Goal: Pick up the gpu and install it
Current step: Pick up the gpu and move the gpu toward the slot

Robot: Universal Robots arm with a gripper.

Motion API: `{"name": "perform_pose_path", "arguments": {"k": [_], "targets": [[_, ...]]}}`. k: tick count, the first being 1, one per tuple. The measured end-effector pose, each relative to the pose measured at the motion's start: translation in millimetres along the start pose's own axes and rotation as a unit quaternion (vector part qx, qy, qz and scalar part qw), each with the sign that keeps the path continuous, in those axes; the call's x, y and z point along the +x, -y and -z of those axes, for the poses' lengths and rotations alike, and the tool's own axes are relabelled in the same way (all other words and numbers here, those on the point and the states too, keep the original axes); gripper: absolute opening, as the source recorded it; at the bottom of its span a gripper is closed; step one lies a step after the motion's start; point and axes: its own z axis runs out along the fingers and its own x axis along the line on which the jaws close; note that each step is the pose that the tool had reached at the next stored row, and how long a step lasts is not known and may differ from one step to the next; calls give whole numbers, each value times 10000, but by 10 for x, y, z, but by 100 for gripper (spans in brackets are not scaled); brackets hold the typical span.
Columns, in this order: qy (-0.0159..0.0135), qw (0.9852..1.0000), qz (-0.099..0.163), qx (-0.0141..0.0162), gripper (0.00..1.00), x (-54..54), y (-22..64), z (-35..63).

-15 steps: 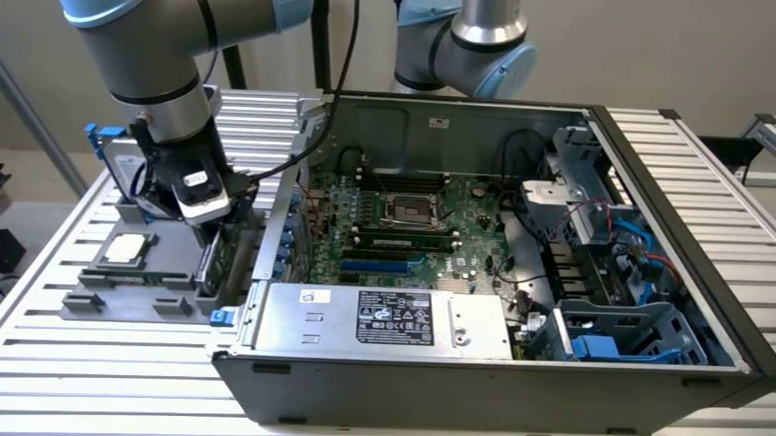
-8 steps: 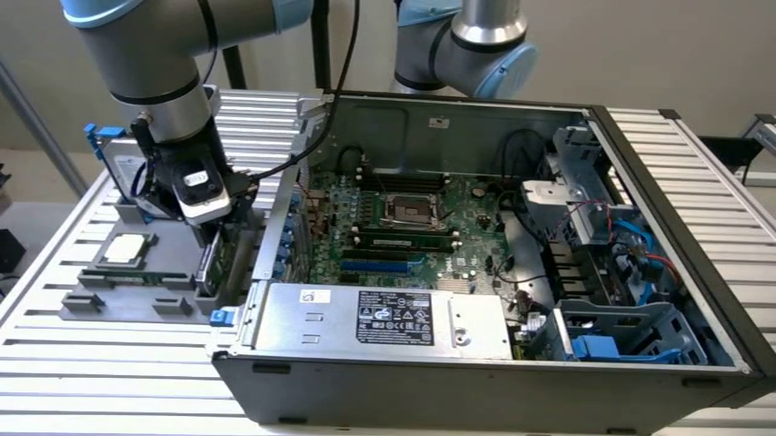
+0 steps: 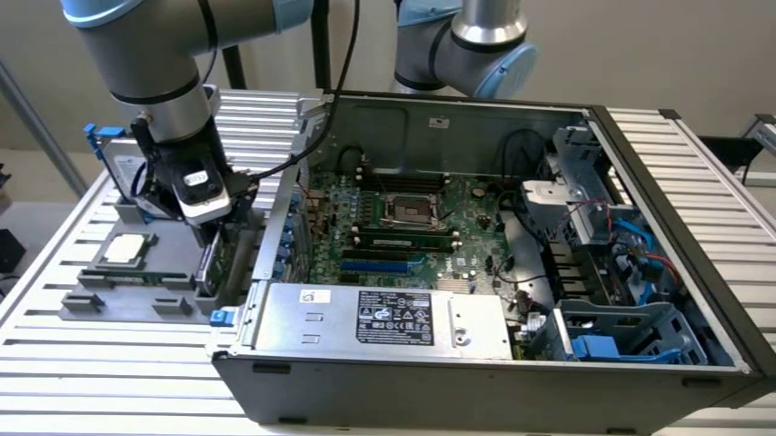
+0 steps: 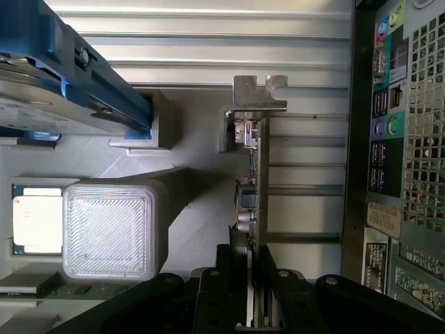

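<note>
gpu (image 4: 254,184) was standing on edge with the gripper (image 4: 248,282) pinching it from both faces, fingers pressed onto the board, silver bracket (image 4: 256,104) at the far end. it was over the grey tray (image 3: 122,304), right beside the outer wall of the case (image 3: 485,381), not inside it. couldn't tell if its bottom edge was clear of the tray. what would you worry about? – op

honestly, the grip. it was a thin pinch on a long flat card, so i'd guess it could pivot or slide if the bracket clipped the case wall, which was just beside it. a tilted card also wouldn't seat in the blue slot (image 3: 382,264) and might scrape the motherboard (image 3: 473,204). the hard drive (image 3: 119,159) with blue rails stood near on the other side, so a sideways swing could knock that too. – reply

what else was in the tray? – op

a cpu (image 3: 127,248), a ram stick (image 3: 122,277) lying flat just in front of it, and the hard drive upright at the back. the case sat open on the slatted tabletop (image 3: 36,354) with the motherboard inside, ram modules (image 3: 394,241) seated in it, the power supply (image 3: 388,318) along the near wall and a drive cage (image 3: 619,341) with blue parts at the exterior view's right. the blue slot looked free. – reply
</note>
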Motion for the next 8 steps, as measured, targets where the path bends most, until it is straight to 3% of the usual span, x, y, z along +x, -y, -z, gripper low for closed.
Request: {"name": "perform_pose_path", "arguments": {"k": [8], "targets": [[-2, 10000, 0, 1, 27, -1, -2, 83]]}}
